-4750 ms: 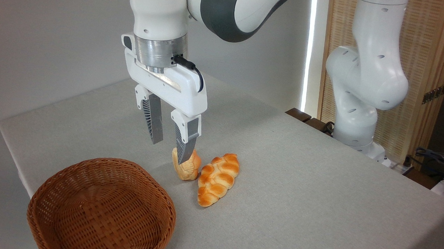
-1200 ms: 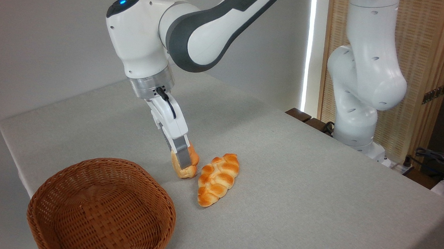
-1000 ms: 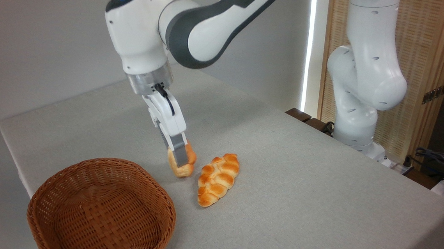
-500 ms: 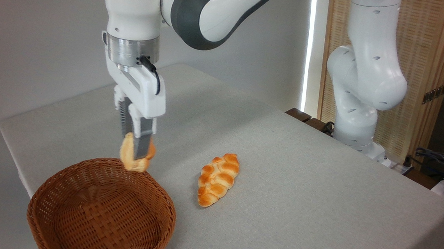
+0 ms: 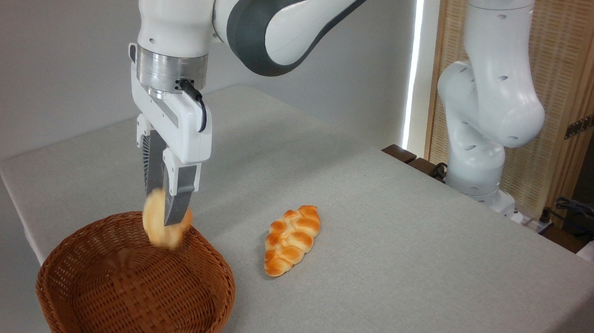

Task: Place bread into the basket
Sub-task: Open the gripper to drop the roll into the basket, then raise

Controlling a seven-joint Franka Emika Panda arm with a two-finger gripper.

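Two fingers of the gripper release the bread between them — we see the bun slightly blurred, falling through the air over the far rim of the basket at the lower left of the frame. Right of the basket, well apart from the bun, the braided loaf lies on the grey table — near the frame's centre.

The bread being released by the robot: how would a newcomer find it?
Start at the round wicker basket on the table's left. Above its far rim, the pincer releases a small pale-gold bun. The braided loaf is longer and lies on the table.
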